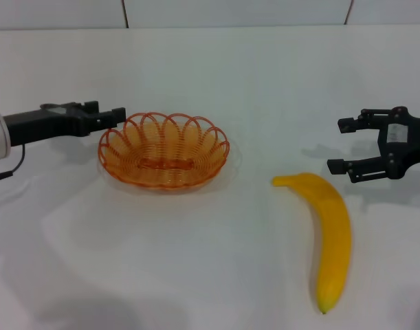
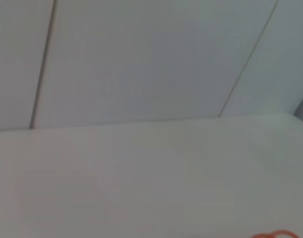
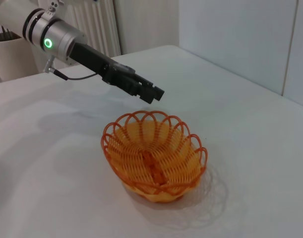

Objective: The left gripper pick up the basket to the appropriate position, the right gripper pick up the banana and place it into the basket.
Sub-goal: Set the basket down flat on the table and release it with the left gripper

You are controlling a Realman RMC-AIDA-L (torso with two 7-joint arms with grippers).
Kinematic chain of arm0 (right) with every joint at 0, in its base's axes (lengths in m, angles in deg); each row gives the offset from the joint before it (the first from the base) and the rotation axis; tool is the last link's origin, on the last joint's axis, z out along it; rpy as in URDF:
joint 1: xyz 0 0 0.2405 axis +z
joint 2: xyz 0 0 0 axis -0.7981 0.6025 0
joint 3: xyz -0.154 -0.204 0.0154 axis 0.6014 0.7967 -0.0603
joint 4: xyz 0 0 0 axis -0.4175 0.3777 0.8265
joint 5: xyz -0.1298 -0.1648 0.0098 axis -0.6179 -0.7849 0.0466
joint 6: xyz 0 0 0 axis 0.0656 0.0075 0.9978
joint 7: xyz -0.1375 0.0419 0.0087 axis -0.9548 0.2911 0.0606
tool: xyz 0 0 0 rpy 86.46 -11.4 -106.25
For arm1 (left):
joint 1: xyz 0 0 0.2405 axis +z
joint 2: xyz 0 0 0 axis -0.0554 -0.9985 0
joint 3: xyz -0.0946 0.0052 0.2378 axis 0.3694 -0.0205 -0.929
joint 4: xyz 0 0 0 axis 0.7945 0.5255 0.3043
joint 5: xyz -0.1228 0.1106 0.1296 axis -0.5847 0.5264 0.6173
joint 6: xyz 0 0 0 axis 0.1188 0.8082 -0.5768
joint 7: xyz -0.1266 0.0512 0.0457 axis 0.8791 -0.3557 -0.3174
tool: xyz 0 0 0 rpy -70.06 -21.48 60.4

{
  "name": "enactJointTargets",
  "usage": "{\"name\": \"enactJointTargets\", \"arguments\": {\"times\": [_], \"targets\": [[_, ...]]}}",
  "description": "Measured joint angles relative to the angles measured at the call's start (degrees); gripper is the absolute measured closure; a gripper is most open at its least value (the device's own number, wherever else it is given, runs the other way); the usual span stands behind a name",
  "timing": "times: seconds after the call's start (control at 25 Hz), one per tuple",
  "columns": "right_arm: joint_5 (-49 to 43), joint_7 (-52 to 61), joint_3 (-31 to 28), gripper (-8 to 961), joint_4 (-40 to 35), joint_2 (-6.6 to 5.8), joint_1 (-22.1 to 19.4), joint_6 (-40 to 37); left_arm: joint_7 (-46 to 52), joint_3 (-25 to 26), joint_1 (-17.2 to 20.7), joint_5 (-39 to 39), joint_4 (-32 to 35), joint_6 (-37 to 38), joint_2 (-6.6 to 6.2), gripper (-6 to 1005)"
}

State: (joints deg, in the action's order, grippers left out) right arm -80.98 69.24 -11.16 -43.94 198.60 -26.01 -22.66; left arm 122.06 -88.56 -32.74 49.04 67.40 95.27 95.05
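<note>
The orange wire basket stands upright on the white table, left of centre, with nothing in it. My left gripper hovers right at its left rim, pointing toward it. The right wrist view shows the same basket with the left gripper just above its far rim. A sliver of the basket's rim peeks into the left wrist view. The yellow banana lies on the table at the front right. My right gripper is open just behind and to the right of the banana's stem end, holding nothing.
The white tabletop spreads on all sides, and a panelled wall closes it off at the back. A black cable hangs from the left arm. A white pot and a radiator stand beyond the table in the right wrist view.
</note>
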Motion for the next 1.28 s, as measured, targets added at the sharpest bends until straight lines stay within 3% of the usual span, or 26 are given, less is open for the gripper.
{"name": "enactJointTargets", "arguments": {"times": [0.2, 0.4, 0.64, 0.84, 0.92, 1.28], "targets": [[0.2, 0.0, 0.0, 78, 0.0, 0.00, -0.1, 0.0, -1.6, 0.0, 1.1, -2.6, 1.7, 0.5, -0.06, 237], [0.2, 0.0, 0.0, 78, 0.0, 0.07, 0.0, -0.1, -5.4, -0.2, 2.3, -5.6, 4.8, 3.3, 0.02, 102], [0.9, 1.2, 0.0, 79, -0.4, 0.54, 0.3, -0.3, -15.2, -0.3, 2.3, -9.4, 4.7, 8.6, 0.24, 106], [1.6, 6.1, 0.9, 80, -9.5, 3.99, -1.5, -0.8, -24.9, -0.3, 2.6, -11.7, 2.3, 15.3, 0.58, 107], [1.7, 8.4, 2.6, 80, -13.8, 4.77, -3.1, -0.2, -27.4, -0.4, 2.7, -12.6, 1.2, 17.1, 0.68, 107], [2.7, 19.9, 16.6, 82, -25.6, 4.84, -8.6, 8.7, -35.6, -0.4, 4.3, -15.6, -3.1, 22.0, 0.71, 106]]}}
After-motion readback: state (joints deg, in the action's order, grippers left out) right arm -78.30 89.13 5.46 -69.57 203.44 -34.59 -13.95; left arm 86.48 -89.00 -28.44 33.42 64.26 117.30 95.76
